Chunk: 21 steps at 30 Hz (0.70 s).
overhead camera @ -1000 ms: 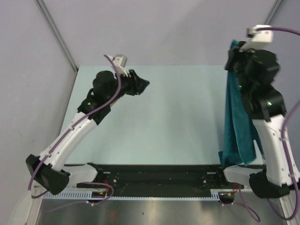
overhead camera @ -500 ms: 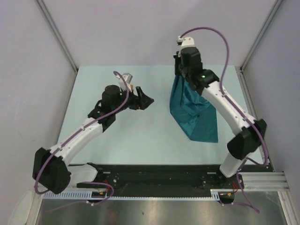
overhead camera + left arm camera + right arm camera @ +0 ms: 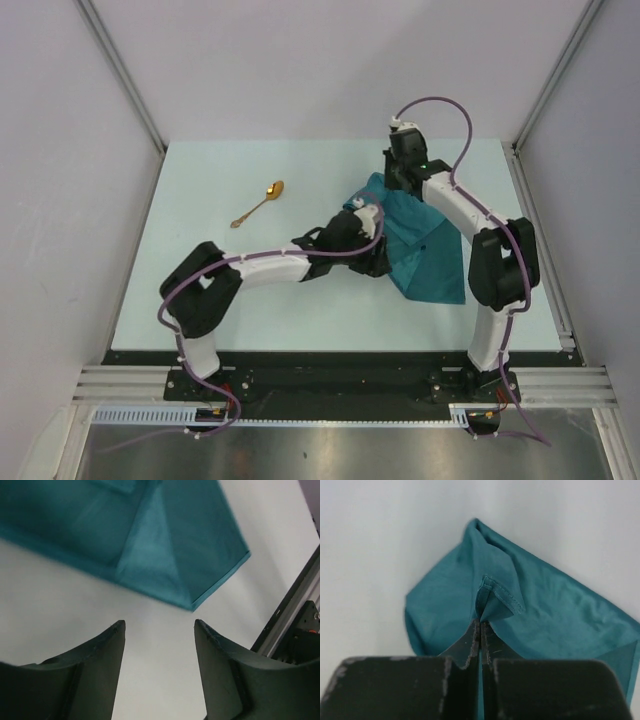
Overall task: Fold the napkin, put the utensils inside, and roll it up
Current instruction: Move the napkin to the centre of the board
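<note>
On the table (image 3: 300, 170), the right gripper (image 3: 481, 625) is pinching a corner of the teal fabric napkin (image 3: 430, 255) — fold unfinished — the left gripper (image 3: 160, 627) hovering spread (slim gold metal spoon (image 3: 262, 203) untouched).

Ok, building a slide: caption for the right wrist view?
Right gripper shut on a hemmed corner of the teal napkin over the pale table.

left wrist view: napkin (image 3: 165, 545) blurred, cut off — top edge
</note>
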Tool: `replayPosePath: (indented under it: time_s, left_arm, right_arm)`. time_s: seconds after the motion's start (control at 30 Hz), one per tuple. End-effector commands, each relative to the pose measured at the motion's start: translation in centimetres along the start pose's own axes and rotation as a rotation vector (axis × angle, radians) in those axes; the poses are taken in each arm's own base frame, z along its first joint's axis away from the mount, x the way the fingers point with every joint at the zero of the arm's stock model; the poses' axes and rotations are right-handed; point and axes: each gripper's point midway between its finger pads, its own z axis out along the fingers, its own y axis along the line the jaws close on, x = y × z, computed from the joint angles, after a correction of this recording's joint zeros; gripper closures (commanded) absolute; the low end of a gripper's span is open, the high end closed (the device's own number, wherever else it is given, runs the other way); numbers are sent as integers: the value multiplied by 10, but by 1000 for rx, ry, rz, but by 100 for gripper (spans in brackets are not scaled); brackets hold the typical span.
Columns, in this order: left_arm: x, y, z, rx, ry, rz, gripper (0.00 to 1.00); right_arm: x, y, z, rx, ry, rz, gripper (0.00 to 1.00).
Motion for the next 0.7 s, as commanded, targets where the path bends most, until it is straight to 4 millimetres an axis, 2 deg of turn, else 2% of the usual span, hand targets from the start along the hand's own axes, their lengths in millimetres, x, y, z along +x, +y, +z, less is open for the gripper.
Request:
replayPosePath:
  time_s: [0.0,0.03,0.1,0.13,0.2,0.23,0.4,0.43,0.67]
  left_arm:
    - [-36,-36,32,-3,-92,147,41]
    - [-32,-39,38,-13,-77,154,43]
    - [-25,-34,55,-39,-44,152,45]
    - [-23,-34,60,-47,-42,155,45]
    - [-25,-32,69,-69,-41,161,48]
    - [-20,-23,77,-106,-32,160,48]
    - [-17,-1,81,-215,-30,178,47]
    - [-16,10,83,-277,-41,226,46]
    - [-9,16,92,-305,-23,271,46]
  right_arm:
    - [-6,-25,-14,-29,-34,106,100]
    - [-4,-36,-14,-19,-31,122,100]
    - [-2,-43,-16,-27,-34,146,100]
    - [6,-51,-14,-18,-19,157,100]
    - [8,-55,-16,-30,-18,172,100]
    - [13,-57,-15,-33,-11,176,100]
    - [19,-63,-15,-46,5,189,100]
    - [23,-65,-13,-48,10,194,100]
    - [25,-62,-12,-82,21,199,100]
